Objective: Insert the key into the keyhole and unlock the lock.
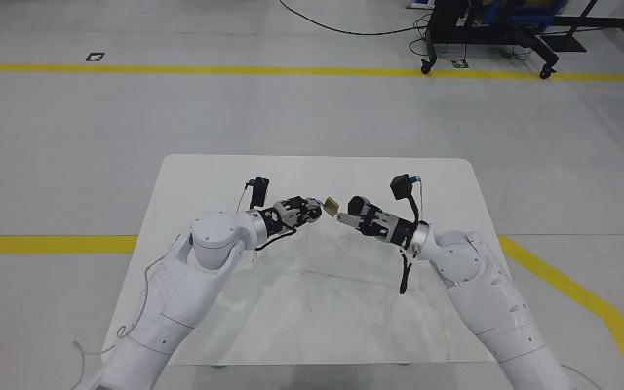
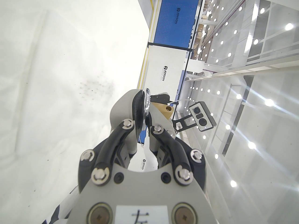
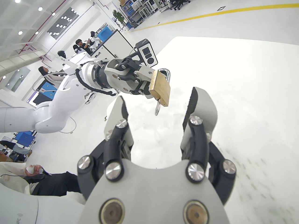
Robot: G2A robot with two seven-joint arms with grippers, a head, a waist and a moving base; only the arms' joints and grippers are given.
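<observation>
A brass padlock (image 3: pixel 160 86) is held in the air above the middle of the white table (image 1: pixel 292 322). My left gripper (image 1: pixel 314 207) is shut on it, with the steel shackle (image 2: pixel 147 100) clamped between its fingers and the brass body (image 2: pixel 165 111) sticking out past them. A small silver key (image 3: pixel 157 108) sits in the keyhole on the lock's free end and hangs from it. My right gripper (image 3: pixel 157 94) faces the lock from the other side. It is open, and the key lies just beyond its spread fingertips, touching neither. From above, the padlock (image 1: pixel 331 206) sits between the two grippers, close to the right gripper (image 1: pixel 348 212).
The table's far edge (image 1: pixel 322 158) lies a little beyond the grippers, and bare tabletop stretches below and towards the near side. A black wheeled cart (image 1: pixel 487 29) stands far off on the floor, past a yellow floor line (image 1: pixel 195 68).
</observation>
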